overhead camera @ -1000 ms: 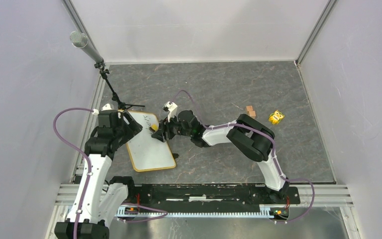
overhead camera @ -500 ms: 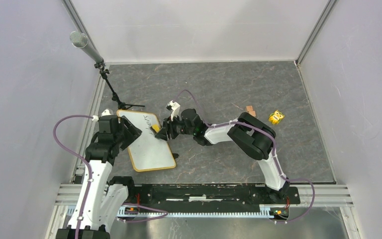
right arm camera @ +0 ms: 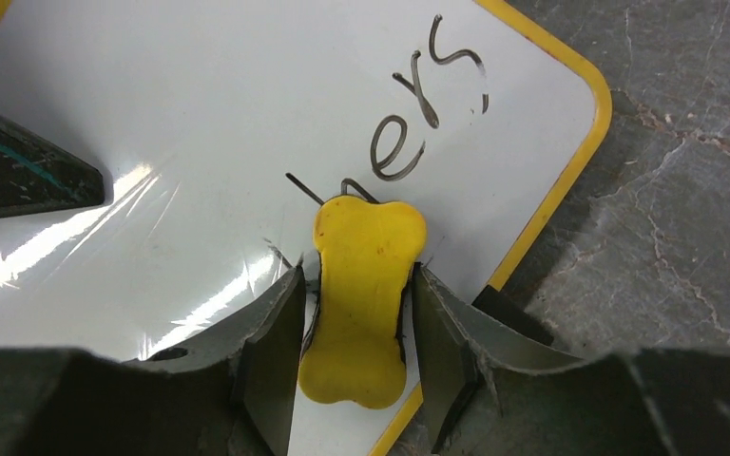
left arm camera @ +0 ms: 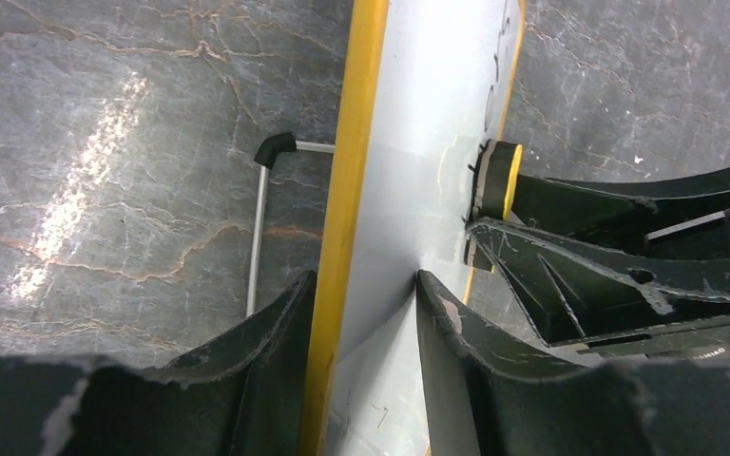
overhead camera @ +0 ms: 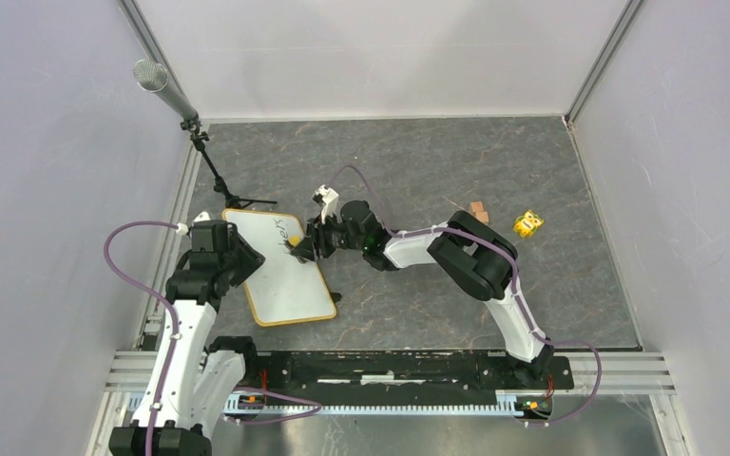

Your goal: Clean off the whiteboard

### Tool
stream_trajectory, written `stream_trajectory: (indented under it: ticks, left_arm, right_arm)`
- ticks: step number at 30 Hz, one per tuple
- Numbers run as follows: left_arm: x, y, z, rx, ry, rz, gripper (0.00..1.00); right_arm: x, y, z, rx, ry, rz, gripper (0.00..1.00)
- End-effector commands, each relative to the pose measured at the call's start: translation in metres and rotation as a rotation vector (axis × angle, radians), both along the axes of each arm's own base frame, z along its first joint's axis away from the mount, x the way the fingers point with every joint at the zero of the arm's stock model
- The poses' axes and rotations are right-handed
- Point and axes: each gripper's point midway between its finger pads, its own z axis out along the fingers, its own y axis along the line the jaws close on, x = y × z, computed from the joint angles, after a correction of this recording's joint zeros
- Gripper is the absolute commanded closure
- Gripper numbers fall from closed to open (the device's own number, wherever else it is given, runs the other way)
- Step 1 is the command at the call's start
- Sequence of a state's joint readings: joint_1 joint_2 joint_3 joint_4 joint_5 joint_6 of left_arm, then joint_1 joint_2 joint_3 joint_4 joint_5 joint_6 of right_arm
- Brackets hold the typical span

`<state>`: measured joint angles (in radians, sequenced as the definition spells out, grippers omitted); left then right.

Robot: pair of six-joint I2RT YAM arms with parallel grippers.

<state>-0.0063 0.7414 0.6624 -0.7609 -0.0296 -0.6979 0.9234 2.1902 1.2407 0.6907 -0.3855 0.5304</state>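
Observation:
The whiteboard [overhead camera: 285, 275], white with a yellow frame, lies at the left of the grey table. Black marker letters "ers" remain near its far right corner [right arm camera: 418, 104]. My left gripper [overhead camera: 238, 255] is shut on the board's left edge; in the left wrist view its jaws pinch the yellow frame [left arm camera: 337, 237]. My right gripper [overhead camera: 302, 249] is shut on a yellow bone-shaped eraser [right arm camera: 361, 294] and presses it flat on the board just below the letters. The eraser also shows in the left wrist view [left arm camera: 494, 180].
A microphone stand [overhead camera: 211, 161] rises just behind the board's far left corner. A small wooden block [overhead camera: 478, 211] and a yellow toy [overhead camera: 528, 224] lie at the right of the table. The right arm stretches across the table's middle.
My right gripper has barely moved, and the eraser is still just below the letters. The left arm has shifted slightly and its gripper has closed on the board.

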Motion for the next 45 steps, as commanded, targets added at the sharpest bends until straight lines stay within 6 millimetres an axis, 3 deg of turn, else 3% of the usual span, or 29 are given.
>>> stream_trajectory:
  ticks: [1,9,14,20,24,29,32,37,41,45]
  left_arm:
    - [0.006,0.002,-0.005,0.001,-0.001,0.024,0.82]
    - [0.007,0.004,-0.005,0.023,-0.004,0.019,0.98]
    - [0.007,0.005,-0.006,0.027,-0.005,0.02,0.98]
    - [0.008,0.004,-0.009,0.024,0.004,0.013,0.98]
    - [0.008,0.003,-0.007,0.021,-0.005,0.006,0.98]
    - [0.009,0.001,-0.008,0.015,-0.01,-0.006,0.98]
    - [0.009,0.002,-0.009,0.018,-0.005,0.001,0.98]
    - [0.009,0.001,-0.009,0.018,-0.005,-0.004,0.98]
    - [0.009,0.001,-0.01,0.018,-0.002,-0.003,0.98]
    - [0.009,-0.001,-0.009,0.011,-0.009,-0.013,0.98]
  right_arm:
    - [0.002,0.009,0.0,-0.006,-0.006,0.025,0.49]
    - [0.007,0.005,0.008,0.009,-0.006,0.023,0.47]
    - [0.008,0.0,0.013,0.031,-0.003,0.018,0.51]
    - [0.006,0.005,0.009,0.038,0.005,0.037,0.72]
    - [-0.008,0.018,0.011,0.044,-0.001,0.066,0.76]
    - [-0.041,0.05,0.036,0.028,-0.108,0.13,0.77]
    - [-0.042,0.056,0.043,0.011,-0.167,0.106,0.77]
    - [-0.011,0.044,0.014,-0.009,-0.091,0.026,0.76]
    - [0.02,0.017,-0.03,-0.081,-0.024,-0.062,0.76]
    - [0.038,0.005,-0.057,-0.132,0.009,-0.103,0.76]
